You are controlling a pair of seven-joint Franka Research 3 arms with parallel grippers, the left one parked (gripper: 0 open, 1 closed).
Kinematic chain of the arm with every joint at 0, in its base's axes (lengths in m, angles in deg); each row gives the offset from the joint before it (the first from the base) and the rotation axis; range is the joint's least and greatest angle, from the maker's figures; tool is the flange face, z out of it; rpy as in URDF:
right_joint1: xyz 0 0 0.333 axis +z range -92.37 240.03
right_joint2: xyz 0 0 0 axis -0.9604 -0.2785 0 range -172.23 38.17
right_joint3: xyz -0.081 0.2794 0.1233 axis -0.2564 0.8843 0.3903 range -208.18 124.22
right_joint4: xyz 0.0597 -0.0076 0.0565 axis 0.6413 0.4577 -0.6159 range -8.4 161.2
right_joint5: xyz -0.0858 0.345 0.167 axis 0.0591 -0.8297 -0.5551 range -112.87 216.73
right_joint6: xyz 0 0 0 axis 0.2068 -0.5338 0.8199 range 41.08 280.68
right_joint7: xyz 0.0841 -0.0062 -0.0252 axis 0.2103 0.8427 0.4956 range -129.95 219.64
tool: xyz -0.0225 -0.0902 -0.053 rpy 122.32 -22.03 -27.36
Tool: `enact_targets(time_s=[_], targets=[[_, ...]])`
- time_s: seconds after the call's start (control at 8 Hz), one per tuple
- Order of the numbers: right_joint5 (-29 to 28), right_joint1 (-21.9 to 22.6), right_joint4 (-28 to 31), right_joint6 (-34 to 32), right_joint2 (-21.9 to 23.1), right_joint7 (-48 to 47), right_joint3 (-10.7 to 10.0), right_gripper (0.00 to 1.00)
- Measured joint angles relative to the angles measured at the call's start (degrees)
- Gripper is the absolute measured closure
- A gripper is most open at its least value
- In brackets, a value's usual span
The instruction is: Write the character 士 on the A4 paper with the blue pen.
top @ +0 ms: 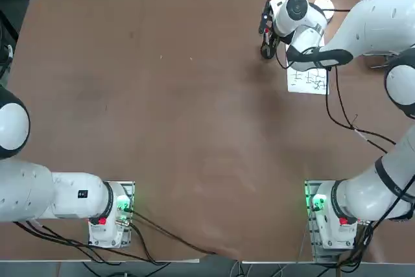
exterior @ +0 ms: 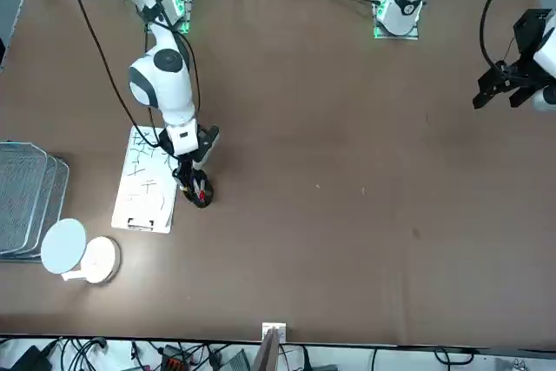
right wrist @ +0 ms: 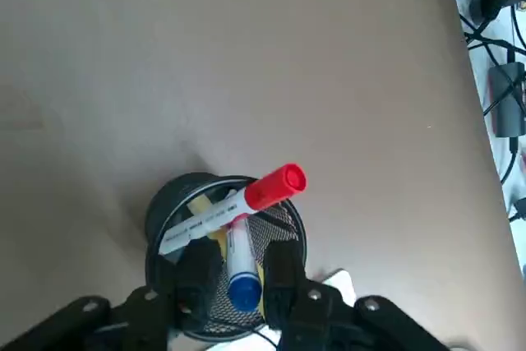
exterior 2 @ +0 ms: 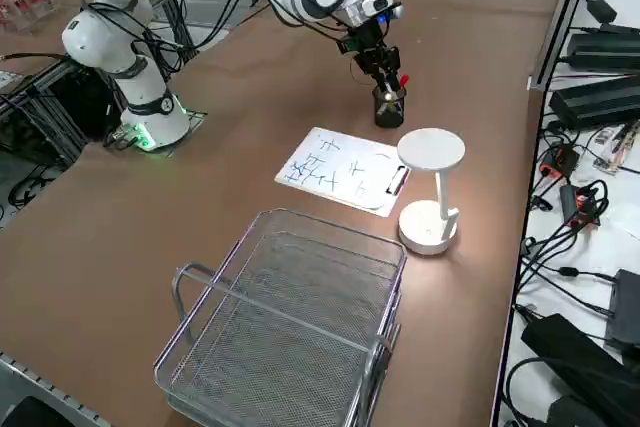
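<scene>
While your right gripper hangs over the black mesh pen cup, its two fingers stand narrow on either side of the blue pen, close to the blue cap, but you cannot tell from the wrist view whether the pads already press it, so treat the grip as unproven. A red-capped marker lies slanted across the mouth of the cup, right over the blue pen's barrel, and a yellow marker sits beside it; if you lift straight up, the blue pen will probably drag the red one along, or tip the light cup over on the brown table. A pinch that catches only the rounded cap could let the pen slip or swivel between the pads, and a crooked pen would spoil the strokes later. The A4 paper lies just beside the cup, clipped at one edge and already carrying dark characters, so a toppled cup or a dropped pen may land on it. A white desk lamp stands close by the sheet's clipped edge; mind the arm's swing there.
</scene>
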Motion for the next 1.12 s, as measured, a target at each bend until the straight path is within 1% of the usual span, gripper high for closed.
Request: enact_targets(time_s=[0.25,0.62,1.12], targets=[[0.0,0.0,0.0,0.0,0.0,0.02,0.0,0.69],[0.0,0.0,0.0,0.0,-0.01,0.03,0.0,0.74],[0.0,0.0,0.0,0.0,-0.01,0.03,0.0,0.77]])
